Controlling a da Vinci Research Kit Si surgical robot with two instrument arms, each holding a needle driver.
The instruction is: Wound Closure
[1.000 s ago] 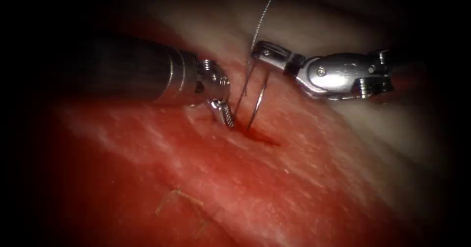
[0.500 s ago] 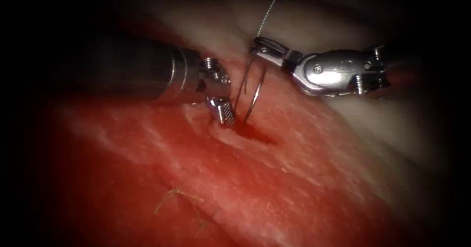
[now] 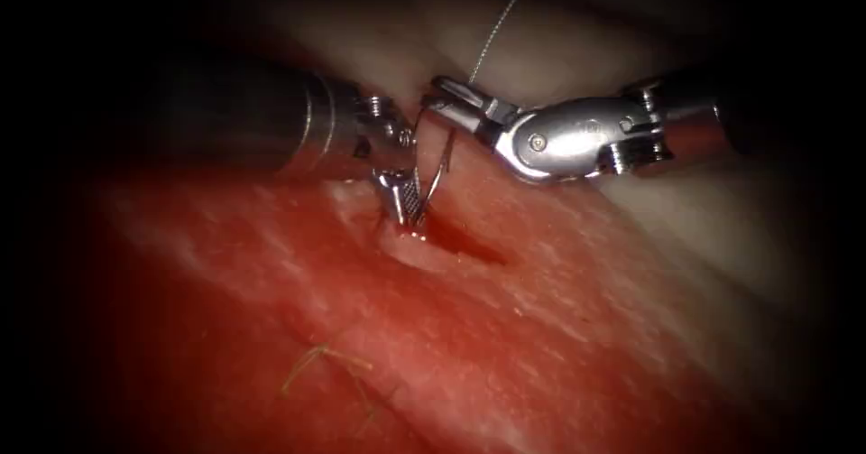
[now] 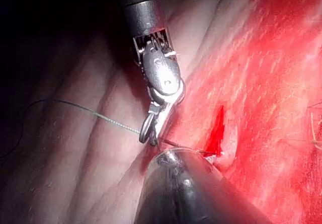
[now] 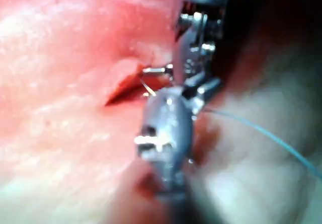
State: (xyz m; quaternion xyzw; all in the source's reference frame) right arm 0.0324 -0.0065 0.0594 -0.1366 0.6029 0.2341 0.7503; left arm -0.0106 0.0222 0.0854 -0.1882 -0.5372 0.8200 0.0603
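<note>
The right gripper, clamped on the needle near its thread end, is carrying the tip toward the cut's 10 o'clock end, where the left gripper, jaws apart, is bracing the tissue; following the needle's curve should limit tearing.

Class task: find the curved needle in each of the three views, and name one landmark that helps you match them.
Endoscope view: needle hangs from the right tool, tip at the cut's left end.
Left wrist view: needle beside the right tool's jaws.
Right wrist view: needle right of the cut.
Shared landmark: the cut.
</note>
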